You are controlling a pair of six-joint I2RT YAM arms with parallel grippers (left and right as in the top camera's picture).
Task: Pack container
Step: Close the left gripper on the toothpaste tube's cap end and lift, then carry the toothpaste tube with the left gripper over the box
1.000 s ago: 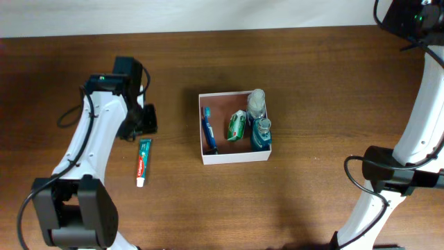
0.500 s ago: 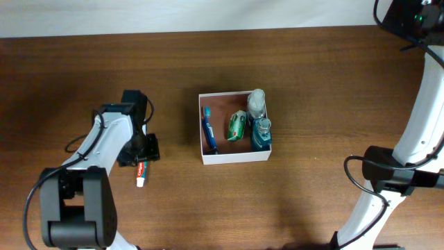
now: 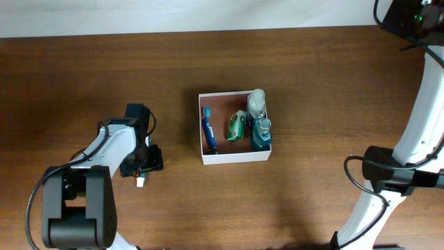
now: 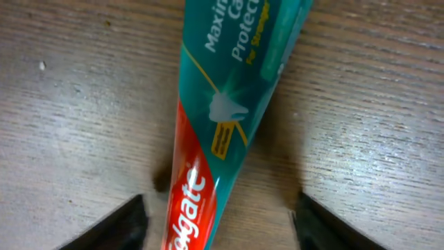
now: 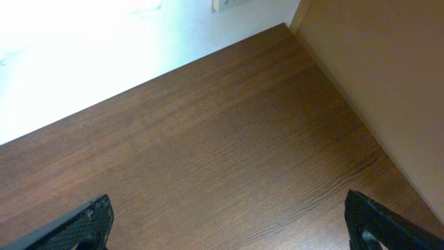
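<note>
toothpaste tube (image 4: 222, 132) lies flat on table (image 4: 374, 104) between the spread fingers of left gripper (image 4: 220, 208), jaws released, gaps on both sides. container (image 3: 236, 157) sits well apart to that gripper's right. right gripper (image 5: 225, 221) hangs wide apart, grasping nothing.

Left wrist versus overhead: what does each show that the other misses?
Left wrist only: the toothpaste label, and the tube lying between the open fingers of the left hand. Overhead only: the container holding a toothbrush, green packet and bottles; the arm hides all but the tube's cap. Both: toothpaste on the table.
</note>
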